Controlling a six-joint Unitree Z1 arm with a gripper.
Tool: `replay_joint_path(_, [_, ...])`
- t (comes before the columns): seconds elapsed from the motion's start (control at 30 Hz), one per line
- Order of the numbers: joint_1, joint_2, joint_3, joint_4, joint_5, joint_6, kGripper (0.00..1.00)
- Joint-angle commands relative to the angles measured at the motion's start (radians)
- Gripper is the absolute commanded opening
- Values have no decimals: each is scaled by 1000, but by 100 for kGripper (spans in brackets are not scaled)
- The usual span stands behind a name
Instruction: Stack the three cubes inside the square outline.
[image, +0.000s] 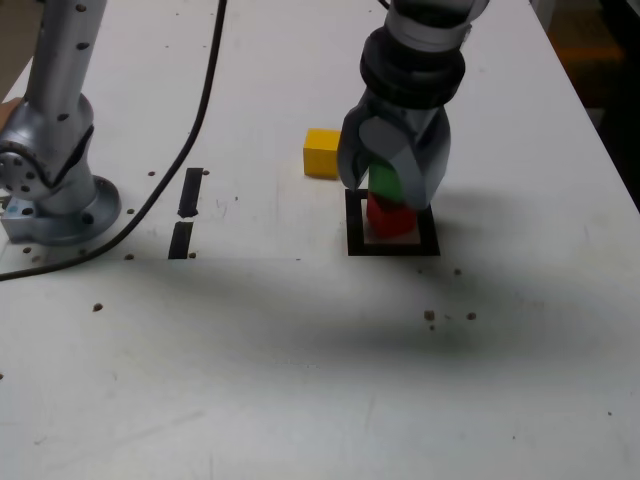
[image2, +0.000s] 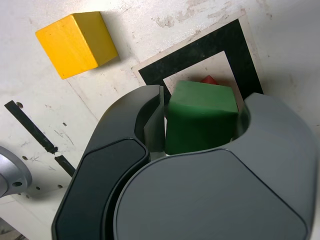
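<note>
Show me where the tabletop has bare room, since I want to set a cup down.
In the exterior view, the wide front stretch, below the black square frame and cable, has only small dark specks. It's crowded around the frame: red cube, green cube, gripper, yellow cube.

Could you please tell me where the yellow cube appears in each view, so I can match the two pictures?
Exterior view: the yellow cube is just above centre, left of the gripper.
Wrist view: it is near one corner, outside the black square outline.
Shared landmark: that outline, with the green cube between the fingers.
</note>
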Motion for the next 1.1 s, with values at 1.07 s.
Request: replay_joint_path(1.07, [-9,356,-751,322,-22,-253,14])
